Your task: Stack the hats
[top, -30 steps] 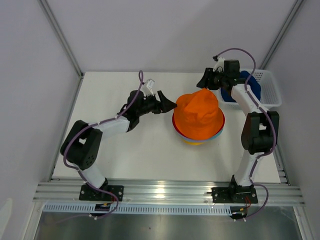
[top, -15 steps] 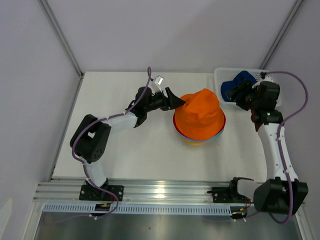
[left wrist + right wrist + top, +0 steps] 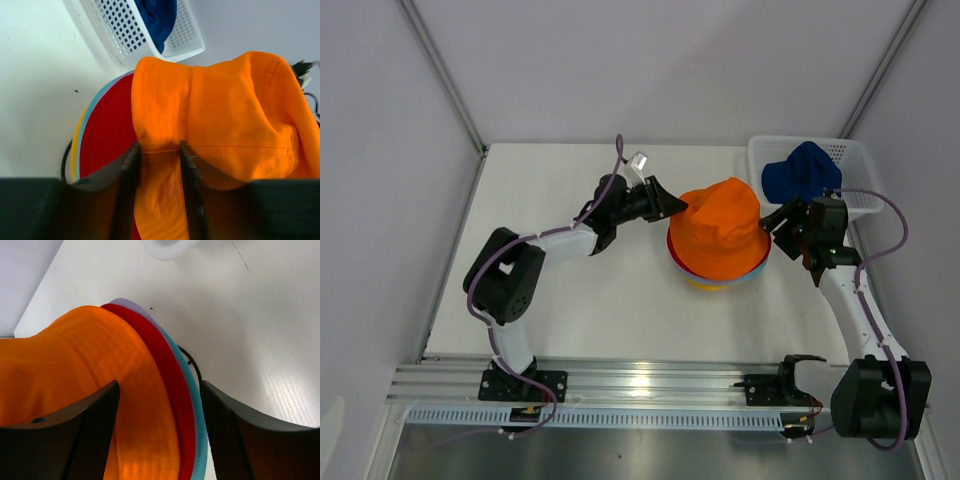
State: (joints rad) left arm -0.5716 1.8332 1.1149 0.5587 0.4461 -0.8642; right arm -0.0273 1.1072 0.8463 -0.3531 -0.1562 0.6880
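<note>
Left wrist view: left claw [image 3: 159,147] clamped on orange hat [image 3: 235,110] brim; right claw [image 3: 159,385] apart beside it.

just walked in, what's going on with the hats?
The left hand is pinching the brim of the orange hat, which sits on top of the stack of other hats. The right hand is open at the stack's right edge, fingers either side of the brims. The dark blue hat lies in the white basket, not yet stacked.

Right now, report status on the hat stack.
Left gripper pinching orange fabric bucket hat atop stack. Right gripper open at its brim. Dark blue hat in white mesh basket.
</note>
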